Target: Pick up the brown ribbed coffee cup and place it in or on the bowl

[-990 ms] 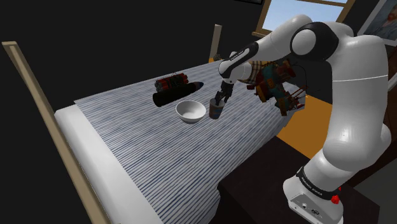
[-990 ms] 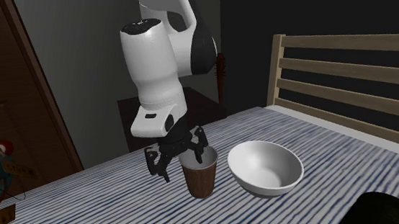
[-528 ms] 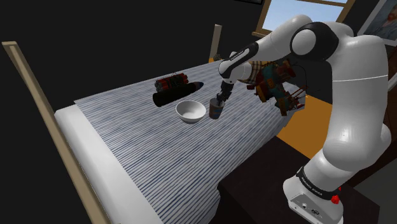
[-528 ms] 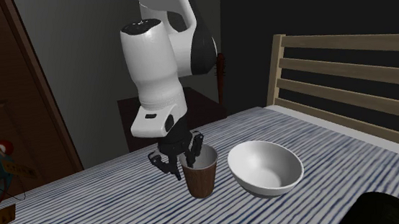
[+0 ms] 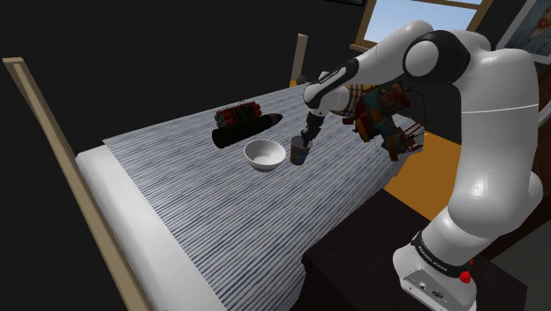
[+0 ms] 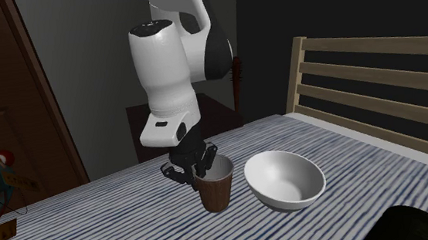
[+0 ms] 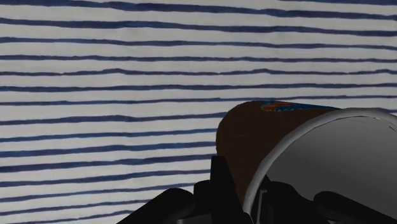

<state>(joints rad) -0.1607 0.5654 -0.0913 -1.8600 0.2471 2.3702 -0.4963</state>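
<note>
Coffee cup (image 6: 215, 189): brown ribbed wall, white rim, grey inside. It stands mid-bed on the striped cover (image 5: 194, 203), just beside the white bowl (image 6: 285, 181), w/ a narrow gap, not touching.

Room around it:
- Bare cover on the cup's other sides.
- The widest free stretch runs to the shoulder view's lower left, up to the wooden side rail (image 5: 53, 150).
- The bed edge by the stand (image 5: 353, 265) is well apart from the cup.
- Past the bowl lie a black cylinder (image 5: 240, 134) and a red ribbed thing (image 5: 238, 113), close to each other, both apart from bowl & cup.
- In the 2nd ext. view a slatted bed end (image 6: 371, 66) rises beyond the bowl, well apart.
- In the same view a dark wooden door (image 6: 17, 90) stands at the left, off the bed.
- A colourful toy (image 5: 380, 110) sits behind the arm, on the cover.

Gripper (image 6: 195, 169) comes down from above onto the rim on the side away from the bowl. In the wrist view the fingers (image 7: 219, 181) straddle the cup wall. One is outside against the brown ribs, the other inside the mouth, w/ the white rim between them. They look pinched on the wall, no gap seen.

Cup is upright, mouth up, long axis vertical, base on the cover. An orange-blue mark shows on its outer wall in the wrist view. Bowl is also mouth up.
</note>
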